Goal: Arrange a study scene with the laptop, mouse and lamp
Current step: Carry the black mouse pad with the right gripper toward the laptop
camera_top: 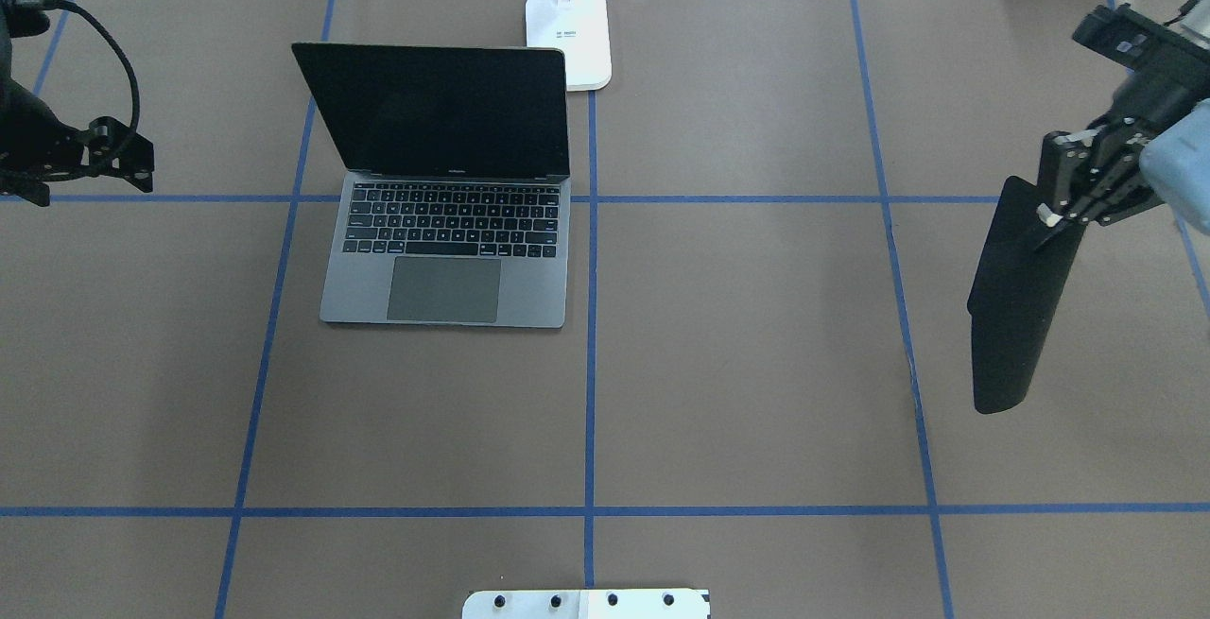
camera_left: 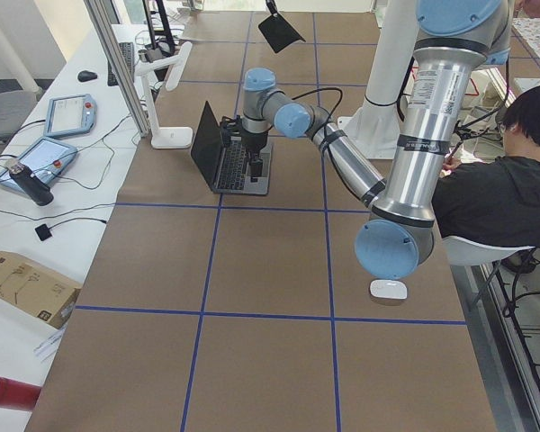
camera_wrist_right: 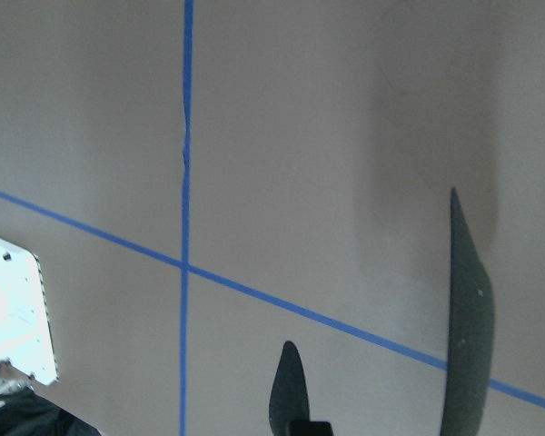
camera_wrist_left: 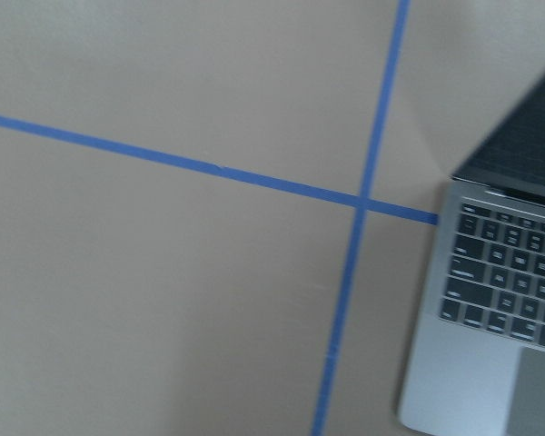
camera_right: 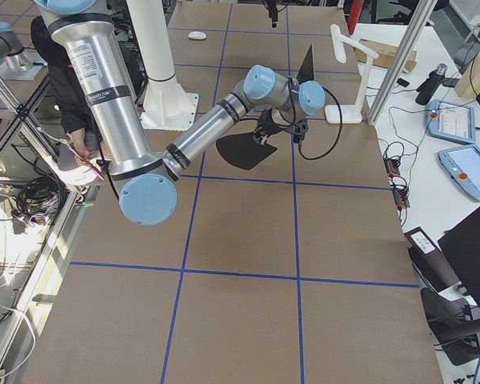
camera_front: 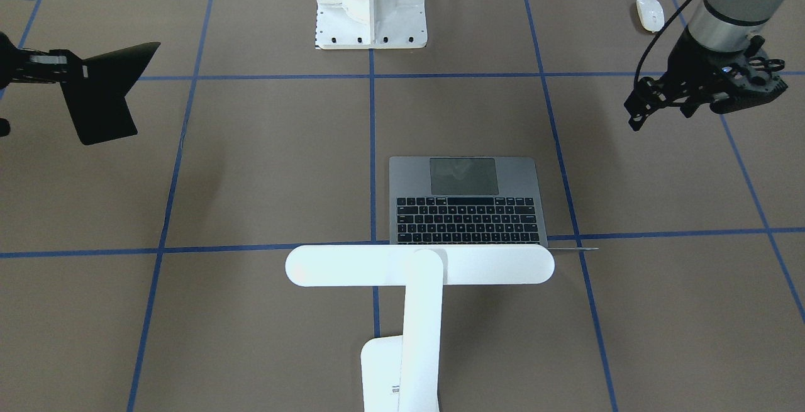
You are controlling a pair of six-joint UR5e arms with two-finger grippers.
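Right fingers (camera_top: 1066, 194): shut tight on one edge of the black pad (camera_top: 1016, 317). The pad hangs tilted in the air, off the counter (camera_top: 756, 364).
Left fingers (camera_top: 132, 158): they hold nothing. They are fully open.
Laptop (camera_top: 444, 265): open on the counter, near the left fingers on their inner side and well apart from the right fingers.
Lamp (camera_front: 420, 265): stands just behind the laptop, on the side away from both sets of fingers, with its long head above the screen.
Mouse (camera_front: 650, 14): lies alone on the counter, back from the left fingers toward the robot.
Step now: laptop and lamp look set. I think the pad is on its way to a spot.
Next move: bring the pad down flat between the right fingers and the laptop — a tilted pad could land on one corner and slide. After that, the left fingers can go for the mouse.
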